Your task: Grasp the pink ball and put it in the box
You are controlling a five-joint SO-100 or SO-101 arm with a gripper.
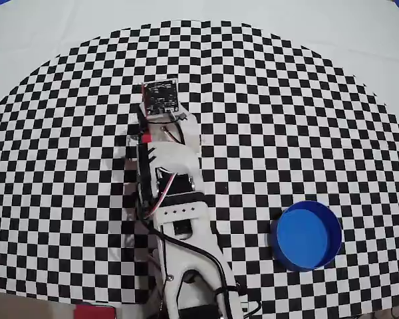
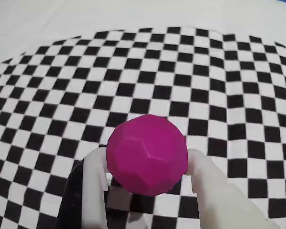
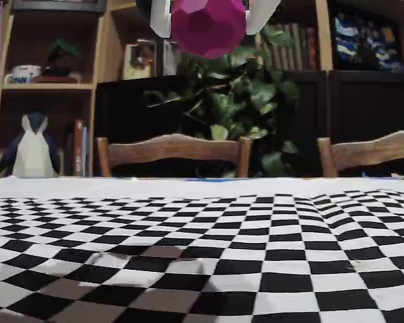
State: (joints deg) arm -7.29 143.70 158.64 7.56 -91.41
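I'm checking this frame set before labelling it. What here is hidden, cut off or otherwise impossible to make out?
- Faceted magenta-pink ball: hidden under the white arm in the overhead view; its top is cut off by the fixed view's upper edge.
- Gripper: fingertips covered by the ball in the wrist view.
- Round bright blue container: outside the wrist and fixed views.
- Arm base: cut off by the overhead view's bottom edge.

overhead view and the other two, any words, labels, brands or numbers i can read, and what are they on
No text can be read in any view.
Circuit board on the arm's wrist, overhead view: pale markings, too small and blurred to read.
Book spines on the shelf, fixed view: blurred, no lettering legible.
Pink ball, held in the gripper: no markings.
Box: plain blue, no label.
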